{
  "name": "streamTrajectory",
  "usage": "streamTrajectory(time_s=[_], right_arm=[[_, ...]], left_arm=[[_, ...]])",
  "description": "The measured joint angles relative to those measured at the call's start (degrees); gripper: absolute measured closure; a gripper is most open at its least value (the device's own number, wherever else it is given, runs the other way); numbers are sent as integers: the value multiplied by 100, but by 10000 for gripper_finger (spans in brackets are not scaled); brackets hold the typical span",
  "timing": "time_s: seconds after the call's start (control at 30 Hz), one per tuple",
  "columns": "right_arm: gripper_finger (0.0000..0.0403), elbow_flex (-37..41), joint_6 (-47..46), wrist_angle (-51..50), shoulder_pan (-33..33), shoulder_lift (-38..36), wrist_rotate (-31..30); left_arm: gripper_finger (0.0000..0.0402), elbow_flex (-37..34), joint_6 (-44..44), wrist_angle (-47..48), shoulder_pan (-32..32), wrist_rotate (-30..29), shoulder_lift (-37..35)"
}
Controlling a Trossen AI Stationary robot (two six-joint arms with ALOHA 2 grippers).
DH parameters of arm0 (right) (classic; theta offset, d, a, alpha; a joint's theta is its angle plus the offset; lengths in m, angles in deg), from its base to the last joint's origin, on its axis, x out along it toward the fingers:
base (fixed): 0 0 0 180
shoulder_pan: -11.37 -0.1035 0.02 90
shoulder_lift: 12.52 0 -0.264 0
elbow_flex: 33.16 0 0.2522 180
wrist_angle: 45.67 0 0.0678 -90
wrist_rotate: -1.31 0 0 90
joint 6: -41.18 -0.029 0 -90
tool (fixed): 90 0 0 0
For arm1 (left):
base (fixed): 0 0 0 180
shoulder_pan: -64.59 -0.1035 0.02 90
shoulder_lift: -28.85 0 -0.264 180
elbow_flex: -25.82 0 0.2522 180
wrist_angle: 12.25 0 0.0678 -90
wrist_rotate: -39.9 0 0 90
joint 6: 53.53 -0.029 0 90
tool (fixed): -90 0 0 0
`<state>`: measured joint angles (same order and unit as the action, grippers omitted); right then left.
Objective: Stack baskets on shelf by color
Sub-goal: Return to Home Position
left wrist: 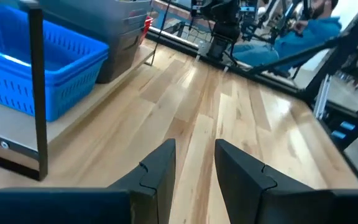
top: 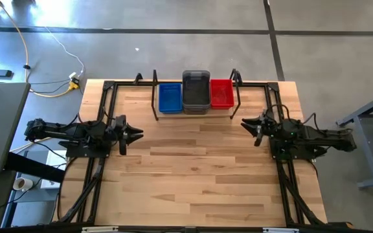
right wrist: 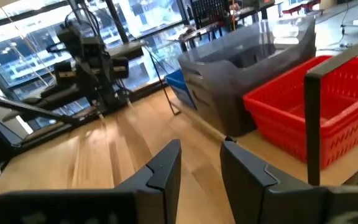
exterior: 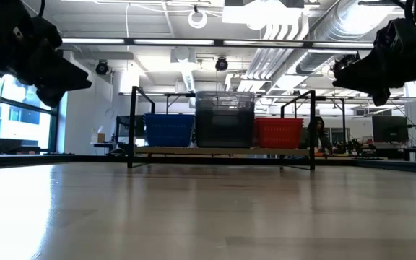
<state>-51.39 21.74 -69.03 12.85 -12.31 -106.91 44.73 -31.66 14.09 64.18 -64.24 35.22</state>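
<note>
On the shelf (top: 173, 114) at the table's far middle, the baskets stand in a row with their bottoms on the pale plank (exterior: 222, 151). The blue (top: 169, 97) is on the left, a taller grey nested stack (top: 196, 90) in the middle and the red (top: 221, 94) on the right. My left gripper (top: 140, 134) hovers open near the table's left side, pointing toward the middle; its wrist view shows bare wood between its fingers (left wrist: 195, 144). My right gripper (top: 243, 123) hovers open at the right side, facing the left one, with nothing between its fingers (right wrist: 201, 144).
Black frame rails (top: 102, 103) run along the table's left, right and far edges. Thin black rod uprights (exterior: 133, 126) flank the shelf. The wide wooden tabletop (top: 193, 175) lies bare between and in front of the arms. A person (exterior: 318, 133) sits in the room beyond.
</note>
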Motion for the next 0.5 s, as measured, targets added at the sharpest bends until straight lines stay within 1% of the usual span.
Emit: streamTrajectory(time_s=[0.13, 0.5], right_arm=[[305, 6, 171, 20, 0, 6, -87], [305, 6, 193, 8, 0, 22, -63]], left_arm=[[300, 0, -199, -2, 0, 1, 1], [300, 0, -199, -9, 0, 1, 1]])
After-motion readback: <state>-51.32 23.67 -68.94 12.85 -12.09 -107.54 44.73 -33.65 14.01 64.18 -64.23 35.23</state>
